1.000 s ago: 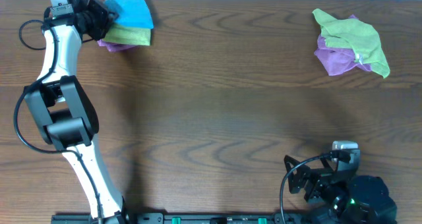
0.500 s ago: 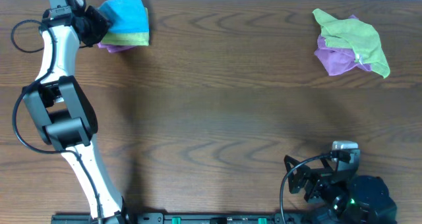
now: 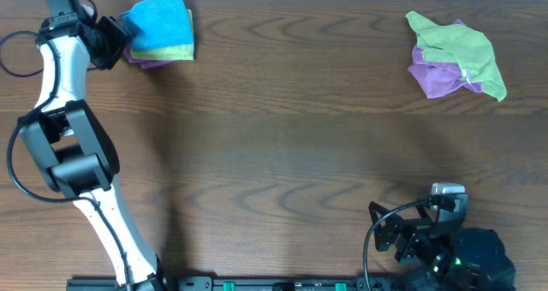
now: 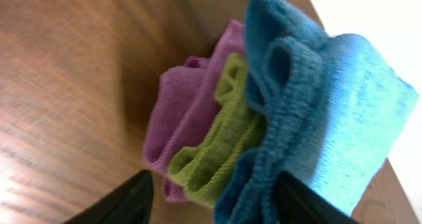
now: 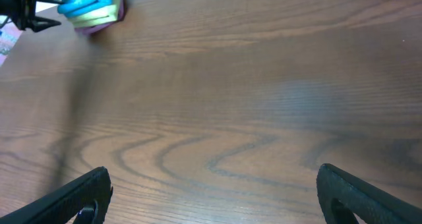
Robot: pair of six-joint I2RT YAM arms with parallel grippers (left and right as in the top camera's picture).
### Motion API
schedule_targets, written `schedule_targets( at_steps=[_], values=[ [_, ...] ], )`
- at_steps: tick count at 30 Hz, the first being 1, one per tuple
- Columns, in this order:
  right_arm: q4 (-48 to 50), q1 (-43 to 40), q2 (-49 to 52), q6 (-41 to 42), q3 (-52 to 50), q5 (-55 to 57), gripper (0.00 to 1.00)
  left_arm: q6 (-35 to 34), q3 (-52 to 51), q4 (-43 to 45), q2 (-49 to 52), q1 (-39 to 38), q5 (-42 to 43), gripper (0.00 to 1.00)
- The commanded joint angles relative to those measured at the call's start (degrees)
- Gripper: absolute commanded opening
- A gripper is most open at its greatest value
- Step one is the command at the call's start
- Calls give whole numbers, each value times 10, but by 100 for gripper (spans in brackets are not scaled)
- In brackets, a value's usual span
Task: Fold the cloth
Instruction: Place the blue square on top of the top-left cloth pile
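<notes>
A folded stack lies at the table's far left corner: a blue cloth on a green one on a purple one. My left gripper is just left of the stack and open. In the left wrist view the edges of the blue, green and purple layers lie between the spread fingers of the left gripper, and the left finger is clear of the cloth. My right gripper stands wide open over bare wood at the near right.
A crumpled green cloth lies over a crumpled purple cloth at the far right. The wooden table runs between the two piles. The right arm's base and cables sit at the near right edge.
The left gripper has opened and drawn back to the left, away from the stack. The blue cloth now rests on the stack. The right arm has not moved.
</notes>
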Motion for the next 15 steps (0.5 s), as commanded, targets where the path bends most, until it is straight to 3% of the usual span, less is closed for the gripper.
schedule_targets(
  at_steps=[1,10,15],
  values=[
    [0,-3,-2,10,-4,6,99,29,13,-14,-9,7,-7,66],
    [0,-3,-2,10,-4,6,99,82,13,-56,-76,7,-66,91],
    [0,-3,-2,10,-4,6,99,83,13,-71,-97,7,-67,93]
  ],
)
